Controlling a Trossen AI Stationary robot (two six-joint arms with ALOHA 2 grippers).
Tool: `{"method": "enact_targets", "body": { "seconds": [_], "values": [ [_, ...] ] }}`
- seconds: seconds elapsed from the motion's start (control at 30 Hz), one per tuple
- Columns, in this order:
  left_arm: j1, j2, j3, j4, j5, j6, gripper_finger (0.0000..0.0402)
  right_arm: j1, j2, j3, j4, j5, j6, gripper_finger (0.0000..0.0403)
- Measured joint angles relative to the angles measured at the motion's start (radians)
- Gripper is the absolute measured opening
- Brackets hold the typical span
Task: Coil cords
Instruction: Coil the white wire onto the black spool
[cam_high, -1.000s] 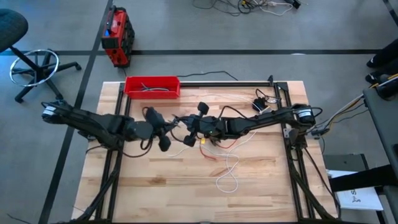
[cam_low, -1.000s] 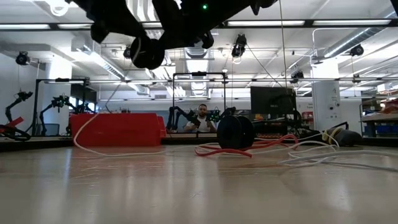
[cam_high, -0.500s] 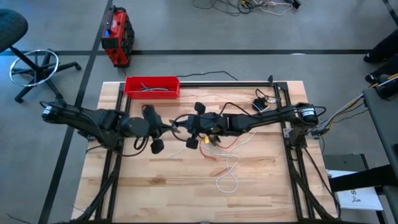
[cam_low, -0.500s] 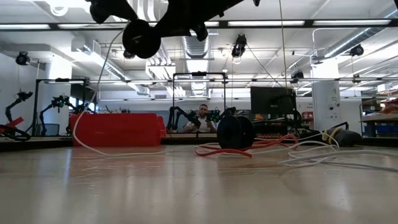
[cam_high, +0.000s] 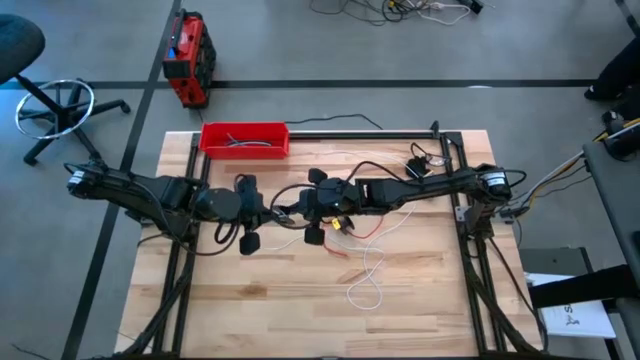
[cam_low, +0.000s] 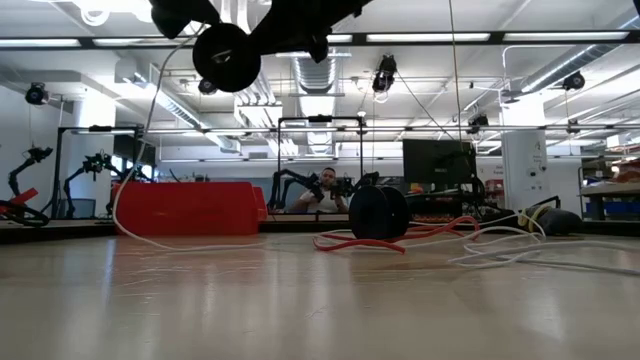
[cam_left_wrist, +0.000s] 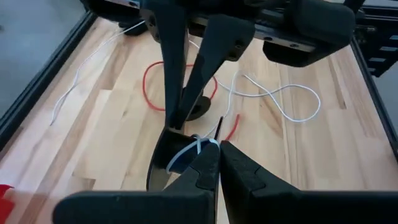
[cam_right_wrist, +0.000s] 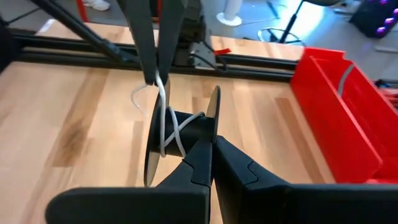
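High view: both arms meeting over mid-table, left gripper (cam_high: 268, 210) and right gripper (cam_high: 300, 208) tip to tip above the boards. Right gripper clamped on a small black spool (cam_right_wrist: 180, 140) wound with white cord (cam_right_wrist: 165, 121). Left gripper pinched tight on that same white cord (cam_left_wrist: 198, 147) beside the spool. More white cord (cam_high: 368, 282) looped loose on the table. Red cord (cam_low: 360, 243) lying on the wood beside a black disc (cam_low: 379, 213). Red tray (cam_high: 245, 139) at the table's far edge.
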Motion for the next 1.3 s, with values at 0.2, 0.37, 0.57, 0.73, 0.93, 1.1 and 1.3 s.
{"method": "enact_targets", "body": {
  "seconds": [0.2, 0.37, 0.57, 0.73, 0.93, 1.1, 1.3],
  "values": [
    [0.001, 0.000, 0.000, 0.006, 0.045, 0.027, 0.0000, -0.002, 0.001, 0.003, -0.005, -0.064, 0.000, 0.0000],
    [0.000, 0.000, 0.000, 0.000, 0.138, 0.100, 0.0000, -0.002, 0.001, 0.003, -0.005, -0.148, -0.004, 0.0000],
    [0.000, 0.005, 0.014, -0.011, 0.158, 0.183, 0.0000, -0.005, -0.002, 0.003, -0.027, -0.225, 0.007, 0.0000],
    [0.000, 0.022, 0.037, 0.004, 0.158, 0.209, 0.0001, -0.005, 0.002, 0.001, -0.075, -0.266, 0.013, 0.0000],
    [-0.002, 0.047, 0.032, -0.038, 0.200, 0.161, 0.0001, -0.005, -0.005, 0.028, -0.063, -0.265, 0.014, 0.0000],
    [-0.022, 0.041, 0.028, -0.072, 0.202, 0.093, 0.0000, -0.005, -0.011, 0.069, -0.144, -0.263, 0.008, 0.0000],
    [-0.094, 0.027, 0.025, -0.031, 0.054, 0.019, 0.0000, -0.005, -0.036, 0.101, -0.250, -0.263, -0.001, 0.0000]
  ]
}}
